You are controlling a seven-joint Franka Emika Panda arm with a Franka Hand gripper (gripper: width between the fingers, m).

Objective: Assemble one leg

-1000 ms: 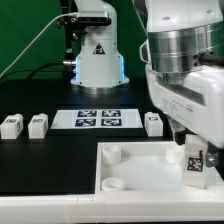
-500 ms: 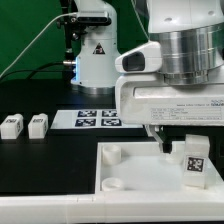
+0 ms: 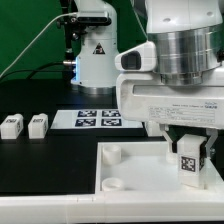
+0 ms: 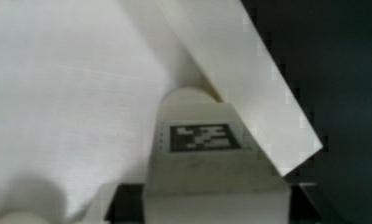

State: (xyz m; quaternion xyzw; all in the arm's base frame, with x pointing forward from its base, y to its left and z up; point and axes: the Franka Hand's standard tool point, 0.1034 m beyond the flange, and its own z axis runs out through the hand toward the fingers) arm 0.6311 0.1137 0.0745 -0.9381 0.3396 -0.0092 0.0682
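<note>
My gripper [image 3: 188,163] is shut on a leg [image 3: 188,158], a small white block with a black-and-white tag facing the camera. It holds the leg upright over the right part of the large white plate [image 3: 130,170], near a corner. In the wrist view the leg [image 4: 204,140] fills the middle between my two dark fingers [image 4: 130,200], with the plate [image 4: 76,100] behind it. Two more legs [image 3: 11,125] [image 3: 37,124] lie on the black table at the exterior view's left.
The marker board [image 3: 98,118] lies behind the plate, in front of the arm's white base [image 3: 97,55]. A round socket [image 3: 112,153] shows at the plate's far left corner. My wide hand hides the table behind the plate's right side.
My hand has turned about its axis and now faces the camera broadside. The held leg has shifted slightly left. The leg that lay beside the marker board is now partly hidden behind my hand.
</note>
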